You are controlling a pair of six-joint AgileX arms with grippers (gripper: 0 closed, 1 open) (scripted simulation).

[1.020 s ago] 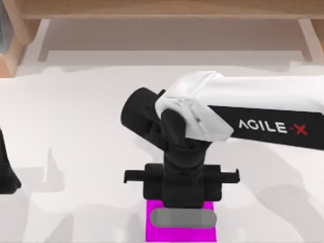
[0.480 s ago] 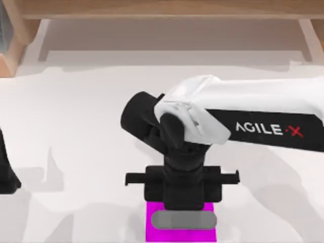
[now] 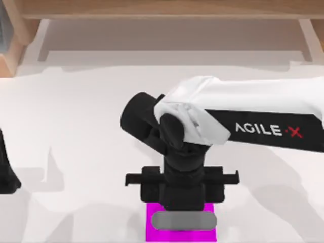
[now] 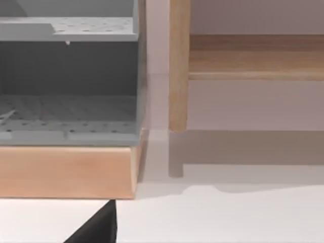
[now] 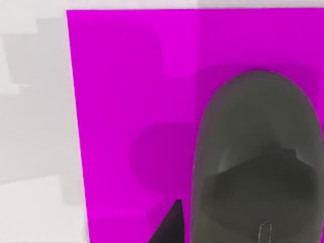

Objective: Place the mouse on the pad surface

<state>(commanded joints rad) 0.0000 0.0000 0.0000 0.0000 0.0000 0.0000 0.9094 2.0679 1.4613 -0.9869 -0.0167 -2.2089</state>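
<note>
The left arm [image 3: 6, 172] stood parked at the table's [image 3: 76, 121] left edge, a black shape cut off by the frame; whether its claw was spread or pressed together could not be told. Bare white tabletop lay open between it and the centre. There the right gripper [image 3: 182, 202] hung over the pad [image 3: 157, 230], a flat, smooth magenta rectangle cut off at the near edge. The mouse [image 3: 183, 219], a plain grey capsule with rounded ends, lay crosswise on the pad. The gripper's fingers were hidden under the wrist; their state could not be told. The right wrist view showed the mouse [image 5: 253, 162] resting on the pad [image 5: 126, 101].
</note>
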